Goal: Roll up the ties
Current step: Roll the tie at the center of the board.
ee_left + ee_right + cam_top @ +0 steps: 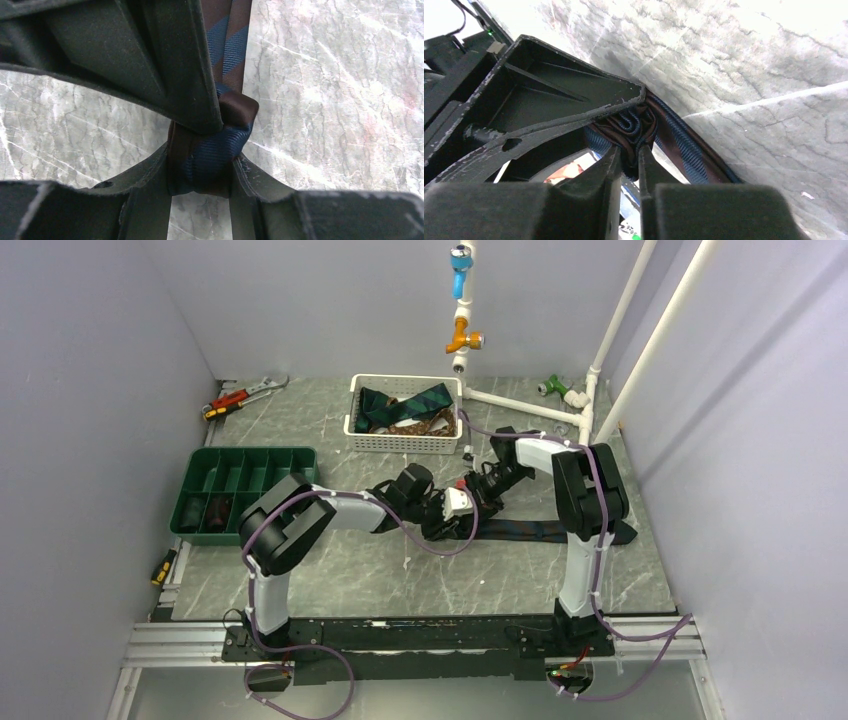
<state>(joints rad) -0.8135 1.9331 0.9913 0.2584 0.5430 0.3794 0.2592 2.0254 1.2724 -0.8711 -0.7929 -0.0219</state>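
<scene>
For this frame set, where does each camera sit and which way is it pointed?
Top external: above and behind the arm bases, looking down on the table; both arms show, left gripper and right gripper meeting on the tie.
Left wrist: on that wrist, looking down past its own fingers at the tie's rolled end.
Right wrist: on that wrist, low, facing the roll between its own fingertips.
Shared: both wrist views show the same striped roll.

Both arms fold inward and meet in the middle, wrists tipped down. Left end effector (210,149) clamps the rolled tie (231,42) between its fingers. Right end effector (628,152) faces it, fingers nearly together, nipping the roll's inner folds.
</scene>
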